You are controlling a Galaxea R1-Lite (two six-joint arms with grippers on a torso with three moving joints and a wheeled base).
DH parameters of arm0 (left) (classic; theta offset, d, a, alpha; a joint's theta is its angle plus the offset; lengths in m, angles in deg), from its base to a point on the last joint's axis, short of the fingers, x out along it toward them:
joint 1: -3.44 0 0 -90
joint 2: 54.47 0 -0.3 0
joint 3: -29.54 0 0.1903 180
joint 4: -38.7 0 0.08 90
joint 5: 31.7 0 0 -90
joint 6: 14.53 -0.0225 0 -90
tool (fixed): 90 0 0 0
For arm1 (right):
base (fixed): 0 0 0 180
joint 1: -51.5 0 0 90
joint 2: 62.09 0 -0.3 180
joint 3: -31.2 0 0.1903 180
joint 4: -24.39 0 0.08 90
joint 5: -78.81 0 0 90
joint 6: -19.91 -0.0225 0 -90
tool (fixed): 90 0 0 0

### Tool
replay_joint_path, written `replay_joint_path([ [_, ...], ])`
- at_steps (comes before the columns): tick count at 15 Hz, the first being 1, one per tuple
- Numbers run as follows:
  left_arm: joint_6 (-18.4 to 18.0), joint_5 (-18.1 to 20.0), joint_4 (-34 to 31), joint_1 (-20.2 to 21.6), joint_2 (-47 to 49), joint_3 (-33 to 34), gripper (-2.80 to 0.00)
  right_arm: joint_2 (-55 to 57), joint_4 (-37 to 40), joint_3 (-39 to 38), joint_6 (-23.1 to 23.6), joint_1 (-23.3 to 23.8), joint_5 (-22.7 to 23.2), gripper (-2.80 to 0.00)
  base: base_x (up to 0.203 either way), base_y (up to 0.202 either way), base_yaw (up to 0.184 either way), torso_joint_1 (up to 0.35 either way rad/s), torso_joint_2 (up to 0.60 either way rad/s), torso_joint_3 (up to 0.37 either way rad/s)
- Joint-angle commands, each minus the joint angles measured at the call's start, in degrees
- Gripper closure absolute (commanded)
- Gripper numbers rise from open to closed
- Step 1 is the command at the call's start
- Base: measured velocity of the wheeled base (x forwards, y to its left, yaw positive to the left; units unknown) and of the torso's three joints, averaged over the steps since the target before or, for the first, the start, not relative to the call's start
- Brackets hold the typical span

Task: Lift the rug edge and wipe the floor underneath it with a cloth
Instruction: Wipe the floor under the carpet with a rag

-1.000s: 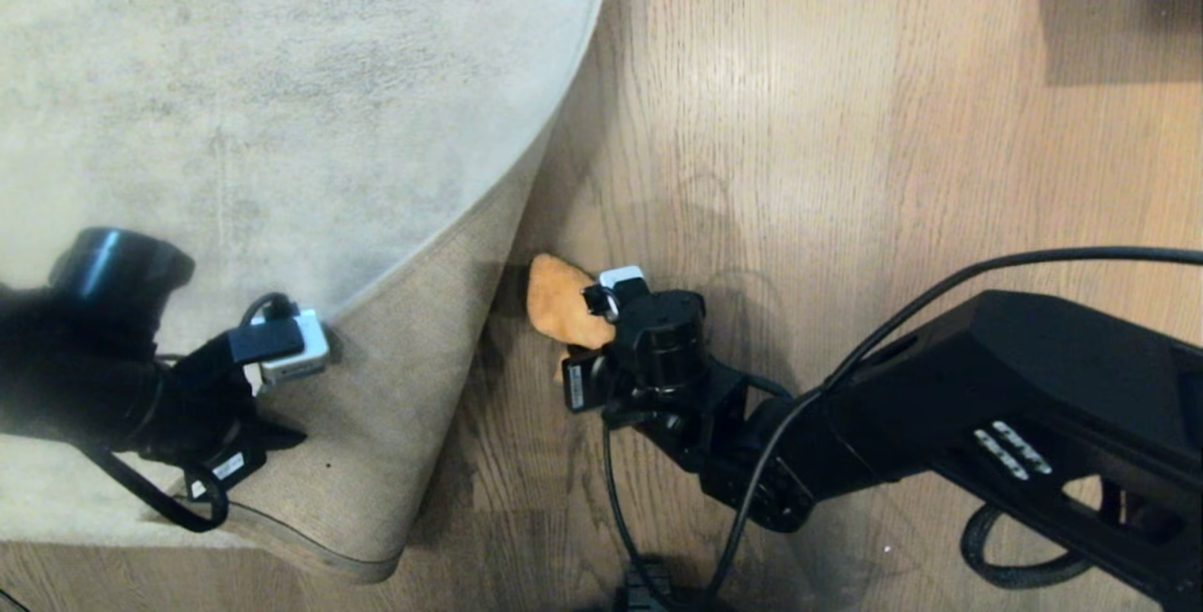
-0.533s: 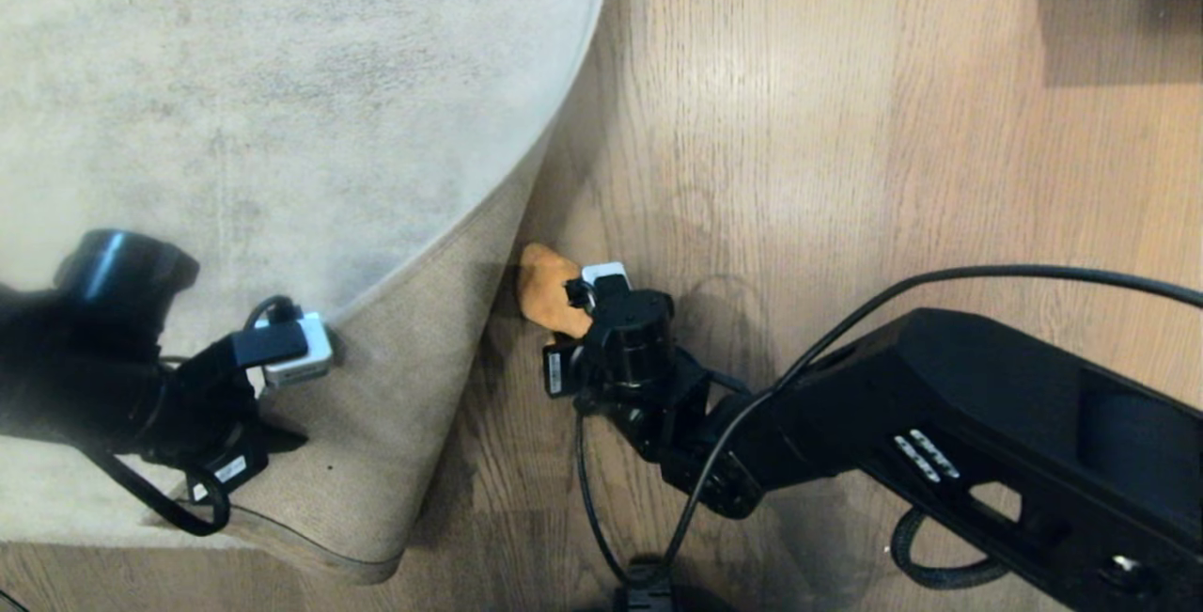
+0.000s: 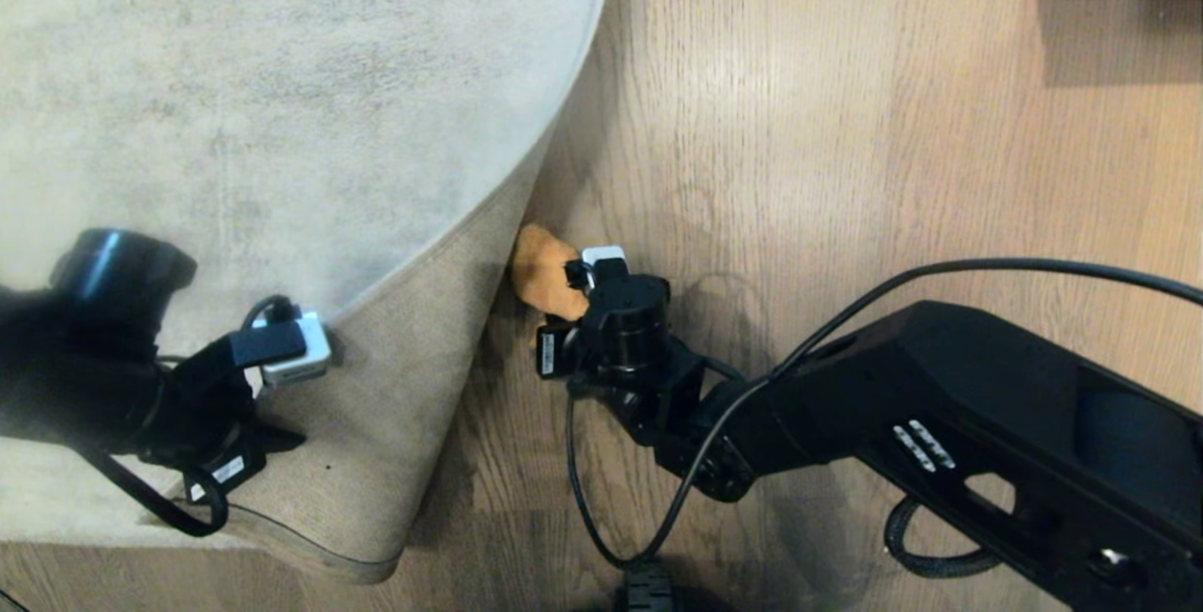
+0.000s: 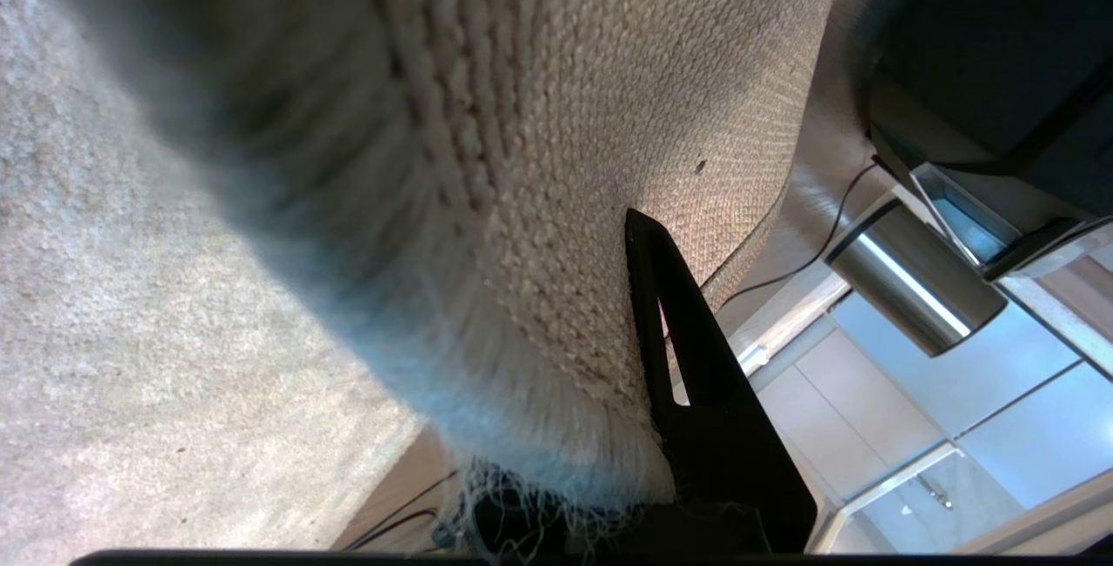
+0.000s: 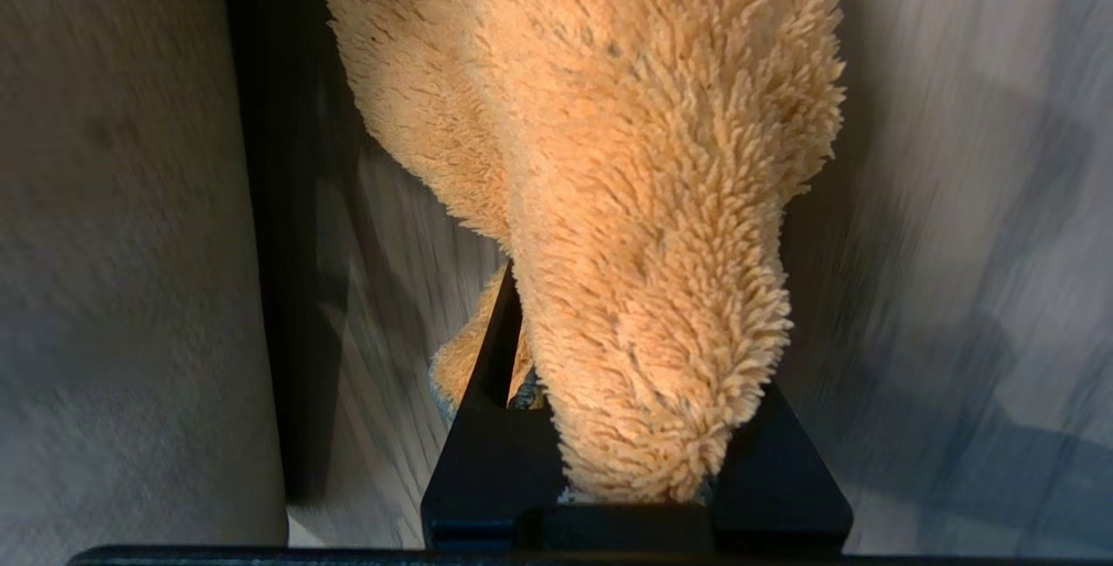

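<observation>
Pinching the fluffy mustard-tan cloth [image 3: 543, 271], the right tool [image 3: 564, 297] sits mid-frame, right of the lifted grey-beige rug edge [image 3: 498, 245], which the left tool [image 3: 273, 386] apparently clamps.

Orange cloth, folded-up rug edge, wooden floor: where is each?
cloth [image 3: 539, 278], head view, its fluffy middle.
rug edge [image 3: 395, 405], head view, its woven tan backing.
floor [image 3: 799, 123], head view, a bare plank.
</observation>
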State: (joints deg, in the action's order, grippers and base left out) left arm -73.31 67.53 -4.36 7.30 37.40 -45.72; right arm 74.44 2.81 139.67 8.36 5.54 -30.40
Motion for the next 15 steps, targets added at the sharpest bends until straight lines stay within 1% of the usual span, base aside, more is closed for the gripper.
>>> replay_joint_path([
  [1,-0.4,0.1,-0.1,0.0,-0.3,0.0,0.00,-1.1,-0.3,0.4,0.1,1.5,-0.4,0.00,0.000,0.000,0.000,0.000,0.00,0.000],
  [4,-0.4,0.1,-0.1,-0.1,-0.3,0.0,0.00,-3.1,-0.2,0.5,0.4,3.7,-0.4,0.00,0.000,0.000,0.000,0.000,0.00,0.000],
  [7,-0.4,0.1,-0.1,-0.1,-0.3,0.0,0.00,-5.2,0.2,0.4,0.5,7.1,-0.3,0.00,0.000,0.000,0.000,0.000,0.00,0.000],
  [10,-0.4,0.1,-0.1,-0.5,-0.3,0.0,0.00,-8.1,0.3,-0.6,2.4,10.0,-0.3,0.00,0.000,0.000,0.000,0.000,0.00,0.000],
  [12,-0.4,0.1,-0.1,-0.8,-0.6,0.1,0.00,-10.2,0.1,-3.8,2.5,9.9,-0.2,0.00,0.000,0.000,0.000,0.000,0.00,0.000],
  [13,-0.4,0.0,-0.2,-0.8,-1.0,0.1,0.00,-11.3,-0.1,-5.9,2.5,8.9,-0.2,0.00,0.000,0.000,0.000,0.000,0.00,0.000],
  [15,-0.4,0.0,-0.2,-0.8,-1.1,0.1,0.00,-13.1,-0.3,-9.2,2.4,4.8,-0.2,0.00,0.000,0.000,0.000,0.000,0.00,0.000],
])
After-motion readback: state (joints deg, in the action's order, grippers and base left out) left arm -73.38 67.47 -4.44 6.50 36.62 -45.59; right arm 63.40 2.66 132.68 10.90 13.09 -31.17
